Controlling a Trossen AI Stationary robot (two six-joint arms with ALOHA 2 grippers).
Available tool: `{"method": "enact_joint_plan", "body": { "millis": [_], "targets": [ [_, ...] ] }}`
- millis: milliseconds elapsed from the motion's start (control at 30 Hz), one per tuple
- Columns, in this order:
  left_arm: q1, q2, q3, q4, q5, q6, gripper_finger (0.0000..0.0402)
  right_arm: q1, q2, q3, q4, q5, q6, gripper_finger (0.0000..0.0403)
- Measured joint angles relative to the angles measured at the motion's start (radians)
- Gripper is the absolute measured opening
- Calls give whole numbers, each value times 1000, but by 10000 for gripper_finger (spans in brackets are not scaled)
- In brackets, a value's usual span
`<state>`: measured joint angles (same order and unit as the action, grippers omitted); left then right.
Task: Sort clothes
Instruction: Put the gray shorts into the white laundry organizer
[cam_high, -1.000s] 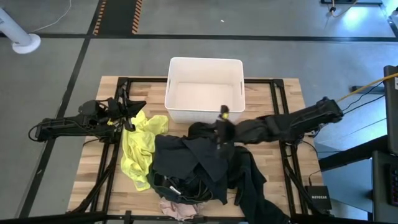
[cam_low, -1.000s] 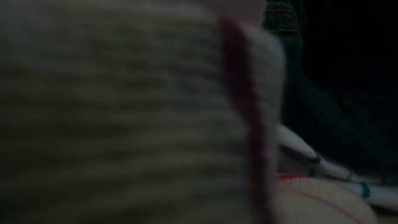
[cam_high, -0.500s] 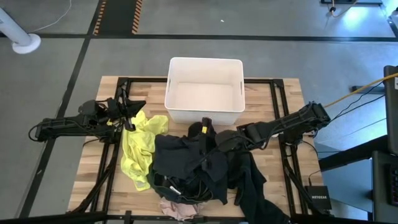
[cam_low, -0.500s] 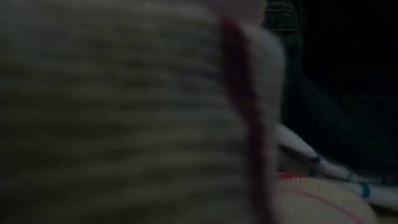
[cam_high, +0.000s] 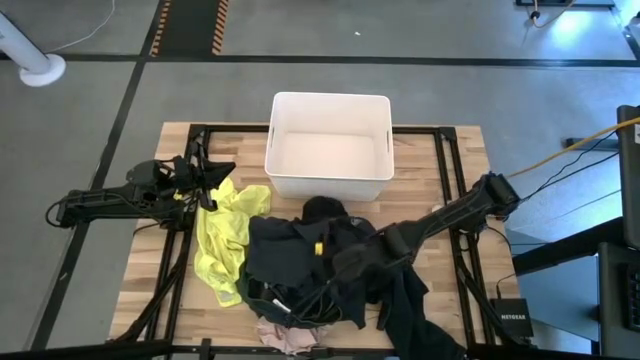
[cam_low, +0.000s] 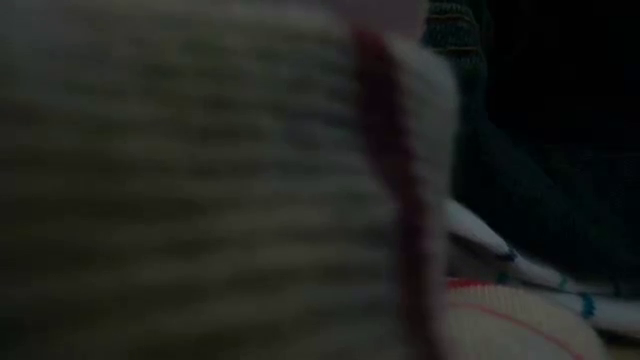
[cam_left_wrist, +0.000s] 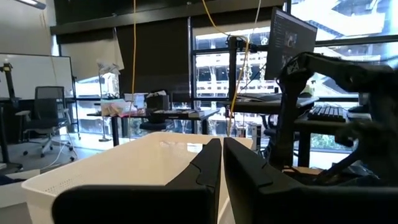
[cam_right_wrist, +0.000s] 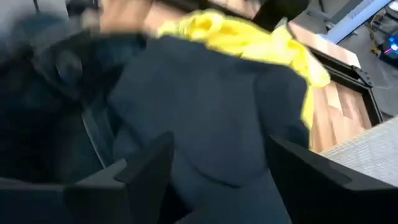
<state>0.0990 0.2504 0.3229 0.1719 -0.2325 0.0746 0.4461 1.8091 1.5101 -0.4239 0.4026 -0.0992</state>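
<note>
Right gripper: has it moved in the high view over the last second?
Yes. The right gripper has swung away from the white bin, toward the table's near edge and out over the dark clothes pile.

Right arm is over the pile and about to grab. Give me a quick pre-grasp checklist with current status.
1. Right gripper open: ok, fingers spread wide in its wrist view.
2. Right gripper over a garment: ok, above the dark top on the clothes pile.
3. Only one garment between the fingers: cannot tell, the dark layers overlap.
4. White bin free to receive: ok, nothing visible inside.
5. Left gripper out of the way: ok, shut, parked at the table's left by the yellow top.
6. Low view usable: not ok, blocked by cloth.
</note>
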Motion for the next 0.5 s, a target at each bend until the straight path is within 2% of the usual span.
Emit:
{"method": "enact_joint_plan", "body": {
  "millis": [233, 500],
  "targets": [
    [0, 0, 0, -6, 0, 15, 13, -1, 70, -1, -55, 7, -80, 280],
    [0, 0, 0, -5, 0, 29, 13, 23, 65, 31, -174, 20, -76, 280]
  ]
}}
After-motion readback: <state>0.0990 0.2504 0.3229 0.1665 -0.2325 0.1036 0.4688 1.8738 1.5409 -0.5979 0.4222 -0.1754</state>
